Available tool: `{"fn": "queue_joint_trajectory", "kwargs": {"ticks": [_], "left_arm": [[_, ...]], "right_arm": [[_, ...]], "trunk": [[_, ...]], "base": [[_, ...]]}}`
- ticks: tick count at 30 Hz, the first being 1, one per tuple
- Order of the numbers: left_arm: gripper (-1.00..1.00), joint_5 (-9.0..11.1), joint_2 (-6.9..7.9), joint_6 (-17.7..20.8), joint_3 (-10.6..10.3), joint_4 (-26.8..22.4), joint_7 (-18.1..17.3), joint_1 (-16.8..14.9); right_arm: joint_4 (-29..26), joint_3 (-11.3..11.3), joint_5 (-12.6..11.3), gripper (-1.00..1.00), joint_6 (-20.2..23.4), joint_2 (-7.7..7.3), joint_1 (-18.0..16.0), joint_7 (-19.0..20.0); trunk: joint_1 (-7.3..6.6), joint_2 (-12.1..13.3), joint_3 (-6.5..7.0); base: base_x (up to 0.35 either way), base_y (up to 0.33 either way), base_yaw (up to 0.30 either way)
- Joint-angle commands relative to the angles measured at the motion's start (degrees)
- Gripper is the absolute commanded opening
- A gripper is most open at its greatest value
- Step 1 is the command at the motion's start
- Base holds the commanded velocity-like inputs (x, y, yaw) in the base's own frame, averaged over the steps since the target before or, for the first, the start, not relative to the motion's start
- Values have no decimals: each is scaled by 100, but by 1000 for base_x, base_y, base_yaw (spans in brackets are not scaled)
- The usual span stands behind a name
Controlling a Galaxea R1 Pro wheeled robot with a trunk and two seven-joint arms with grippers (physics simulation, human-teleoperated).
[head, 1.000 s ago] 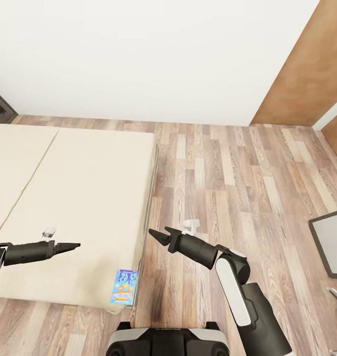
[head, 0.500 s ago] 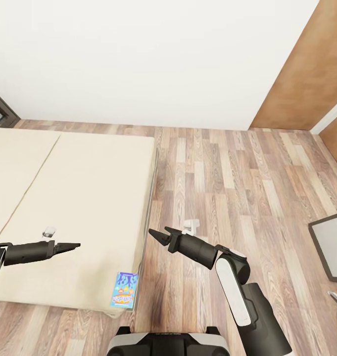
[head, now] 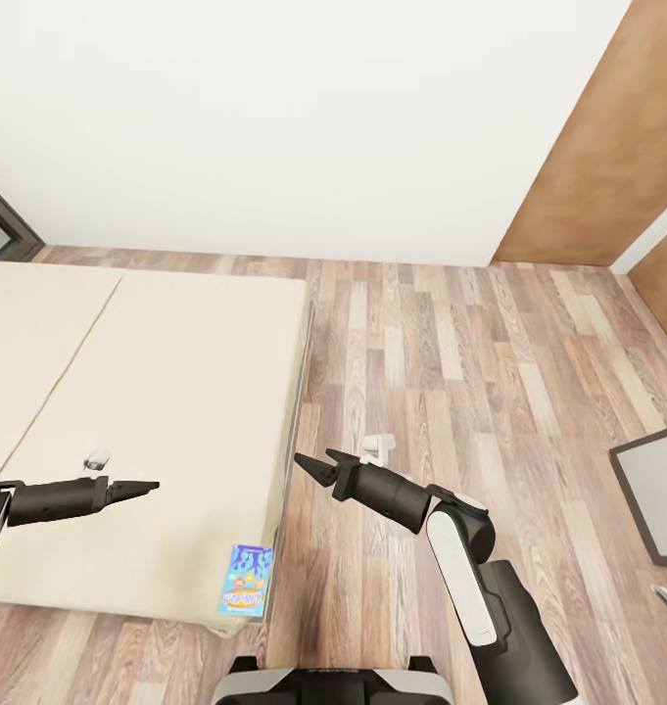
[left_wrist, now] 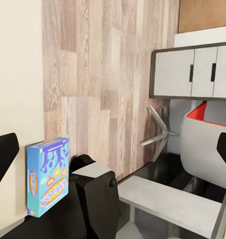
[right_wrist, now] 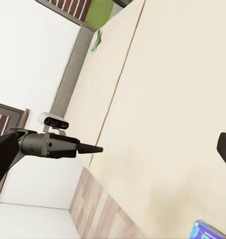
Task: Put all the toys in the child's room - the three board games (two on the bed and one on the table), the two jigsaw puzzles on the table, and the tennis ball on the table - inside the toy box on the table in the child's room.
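Observation:
A blue board game (head: 247, 580) with colourful print lies flat on the beige bed (head: 157, 392), at the bed's near corner by the floor. The left wrist view also catches this blue box (left_wrist: 47, 175) at the mattress edge. My left gripper (head: 145, 486) hovers open over the bed, to the left of the box and a little beyond it. My right gripper (head: 311, 464) hangs open above the wood floor just right of the bed's side edge, holding nothing. The table, toy box, jigsaw puzzles and tennis ball are out of view.
Wood-plank floor (head: 451, 372) stretches right of the bed to a white wall. A brown panel (head: 607, 147) stands at the far right. A dark-framed grey cabinet (head: 656, 490) juts in at the right edge. A dark window frame (head: 0, 220) sits beyond the bed.
The whole picture has slid slightly downward, so the camera has moved. Both arms hold the same pose and the blue box has stayed on the bed.

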Motion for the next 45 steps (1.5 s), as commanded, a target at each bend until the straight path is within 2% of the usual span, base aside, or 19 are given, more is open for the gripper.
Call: {"fn": "queue_joint_trajectory", "kwargs": {"ticks": [1,45], "left_arm": [[100,-61,-3,60,21,-4,-47,-5],[100,-61,-9,70,13,-4,-47,-5]], "right_arm": [[-3,-6,-25,100,39,3,-3,0],[-4,-6,-13,100,35,3,-3,-4]], "trunk": [[2,-6,4],[2,-6,423]], "base": [[0,0,0],[0,0,0]]}}
